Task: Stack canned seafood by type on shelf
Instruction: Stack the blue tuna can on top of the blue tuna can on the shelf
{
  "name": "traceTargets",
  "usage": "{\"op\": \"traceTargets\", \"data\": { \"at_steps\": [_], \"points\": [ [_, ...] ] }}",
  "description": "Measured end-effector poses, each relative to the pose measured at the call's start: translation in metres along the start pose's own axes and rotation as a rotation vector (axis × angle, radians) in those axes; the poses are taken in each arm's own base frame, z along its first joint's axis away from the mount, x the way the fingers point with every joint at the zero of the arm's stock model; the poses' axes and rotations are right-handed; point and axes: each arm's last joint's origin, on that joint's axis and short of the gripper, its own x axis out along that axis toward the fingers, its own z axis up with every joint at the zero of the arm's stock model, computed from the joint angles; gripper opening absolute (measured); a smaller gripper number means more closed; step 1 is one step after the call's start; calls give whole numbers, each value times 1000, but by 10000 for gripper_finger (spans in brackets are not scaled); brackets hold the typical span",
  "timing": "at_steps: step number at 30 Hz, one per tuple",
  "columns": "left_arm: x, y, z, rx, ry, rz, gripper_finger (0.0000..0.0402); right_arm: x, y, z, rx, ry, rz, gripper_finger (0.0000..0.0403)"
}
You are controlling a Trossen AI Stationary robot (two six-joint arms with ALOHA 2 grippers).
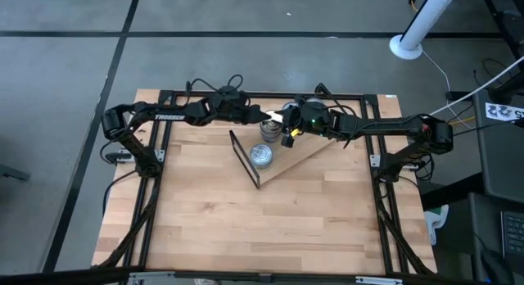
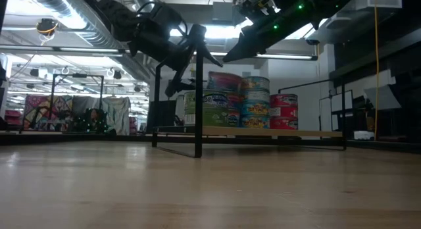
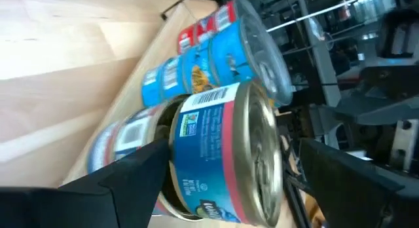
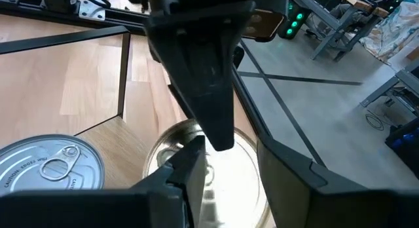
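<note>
the tins (image 2: 247, 101) are seen stacked in columns on the shelf (image 2: 276, 131), which lies toward the far middle of the table (image 1: 270, 219), its black wire frame (image 1: 244, 158) standing at one end. in the low view green, blue and red labels are shown side by side. the left gripper (image 3: 226, 179) is positioned over the far stack with its fingers spread wide on either side of the top blue tin (image 3: 226, 156); the fingers stand clear of its sides, so the tin is released. the right gripper (image 4: 229, 169) is held just above a silver lid (image 4: 216, 166) close by; whether its fingers are gripping anything cannot be told
</note>
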Motion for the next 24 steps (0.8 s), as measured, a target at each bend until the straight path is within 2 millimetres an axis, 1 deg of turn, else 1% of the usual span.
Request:
{"op": "traceTargets", "data": {
  "at_steps": [5,11,15,19,22,24],
  "points": [
    [-2,7,2,18,37,31,338,0,0,0,0,0,0,138],
    [-5,12,10,5,80,-8,338,0,0,0,0,0,0,138],
    [-7,10,17,70,93,-88,336,0,0,0,0,0,0,138],
    [-9,6,22,201,105,-188,336,0,0,0,0,0,0,138],
    [-10,3,24,217,123,-253,336,0,0,0,0,0,0,138],
    [-12,0,27,191,152,-320,336,0,0,0,0,0,0,138]
  ]
}}
